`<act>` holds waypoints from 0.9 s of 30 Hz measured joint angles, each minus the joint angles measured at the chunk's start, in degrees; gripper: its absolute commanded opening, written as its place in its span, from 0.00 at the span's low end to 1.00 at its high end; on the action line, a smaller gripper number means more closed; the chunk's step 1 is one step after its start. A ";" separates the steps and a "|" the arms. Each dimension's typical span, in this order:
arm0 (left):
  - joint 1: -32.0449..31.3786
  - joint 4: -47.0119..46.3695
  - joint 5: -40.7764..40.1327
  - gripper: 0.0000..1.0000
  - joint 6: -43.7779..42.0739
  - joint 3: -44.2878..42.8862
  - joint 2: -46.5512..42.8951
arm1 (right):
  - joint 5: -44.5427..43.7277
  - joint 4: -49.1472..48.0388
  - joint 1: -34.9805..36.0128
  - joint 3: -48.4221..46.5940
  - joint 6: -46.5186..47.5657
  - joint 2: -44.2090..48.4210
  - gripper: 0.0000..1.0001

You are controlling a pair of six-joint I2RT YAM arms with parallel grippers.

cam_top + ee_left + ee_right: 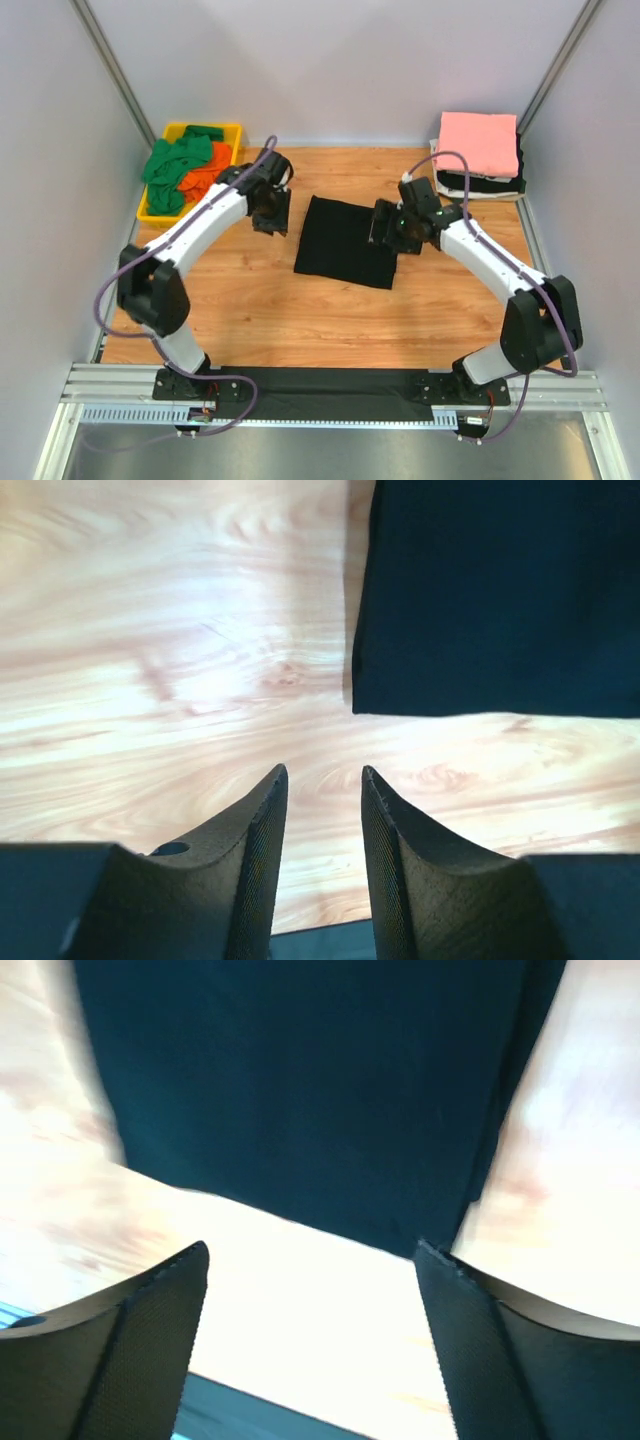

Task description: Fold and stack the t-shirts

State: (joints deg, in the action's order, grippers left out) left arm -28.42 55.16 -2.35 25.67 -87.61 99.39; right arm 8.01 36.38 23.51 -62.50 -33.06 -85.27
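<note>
- Yellow tray [237,129], at 10 o'clock on the table [250,300]: a green t-shirt [168,165] and an orange t-shirt [205,176] lie crumpled in it, not yet folded.
- Left gripper [323,770]: it hangs over bare wood at 9 o'clock of the black t-shirt [345,243]. Its jaws are parted by a narrow gap and nothing is between them. In the wrist view the cloth's near corner lies at 1 o'clock of the fingertips, apart from them.
- Black t-shirt, at the centre of the table: it lies flat as a neat rectangle, slightly skewed, and neither arm holds it.
- Right gripper [310,1245]: it hovers at the shirt's 3 o'clock edge, spread wide and empty. The cloth's edge lies just ahead of the fingertips, and one finger is close to a corner.
- Stack [478,178], at 2 o'clock: a pink t-shirt [478,140] is on top, with dark and pale layers under it.
- Step in hand, as I judge it: the black shirt looks folded, and both arms stand off it between grasps.
- Next move, by my reading: each gripper needs to come down on its own side of the rectangle and pinch every layer. Then both should lift together and carry it toward 2 o'clock onto the pink top. An uneven pinch could let the fold spill open.
</note>
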 measured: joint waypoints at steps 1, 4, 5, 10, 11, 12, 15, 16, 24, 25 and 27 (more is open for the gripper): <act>0.00 0.94 -0.79 0.43 -0.76 -1.01 -2.80 | -0.76 1.07 -0.33 -2.99 0.68 0.70 0.93; 0.00 3.28 -3.17 0.43 -3.17 -0.81 -11.89 | -1.73 1.64 -2.14 -8.46 2.80 1.53 0.96; 0.00 3.65 -4.09 0.43 -3.91 0.57 -14.95 | -1.62 1.57 -3.15 -9.07 3.43 1.36 0.97; -0.02 5.42 -6.97 0.43 -6.05 12.15 -26.43 | 1.07 1.20 -8.79 -9.20 7.17 -4.74 1.00; 0.00 5.55 -7.08 0.43 -6.12 15.15 -28.02 | 1.79 1.16 -9.86 -9.40 8.02 -7.13 1.00; -0.02 5.79 -7.10 0.43 -6.12 17.14 -29.03 | 2.14 1.07 -10.47 -9.68 8.61 -8.79 1.00; -0.04 5.95 -7.19 0.43 -5.90 22.34 -31.30 | 3.15 1.07 -12.17 -12.11 10.64 -14.88 1.00; -0.04 5.88 -7.19 0.42 -5.79 23.19 -31.71 | 3.52 0.85 -12.61 -13.27 11.19 -16.81 1.00; -0.04 4.85 -7.61 0.42 -5.29 26.80 -34.38 | 4.61 -1.97 -14.16 -20.55 13.75 -28.26 1.00; -0.04 4.70 -7.80 0.42 -5.29 27.17 -34.64 | 4.61 -2.45 -14.29 -20.68 13.90 -29.07 1.00; -0.04 4.17 -8.28 0.42 -5.22 28.11 -35.32 | 4.90 -3.19 -14.69 -20.68 14.29 -30.80 0.99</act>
State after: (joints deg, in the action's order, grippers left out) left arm -28.47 59.33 -10.63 20.45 -59.51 64.07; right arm 12.91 33.19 8.82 -83.18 -18.76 -116.07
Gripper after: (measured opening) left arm 0.421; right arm 0.997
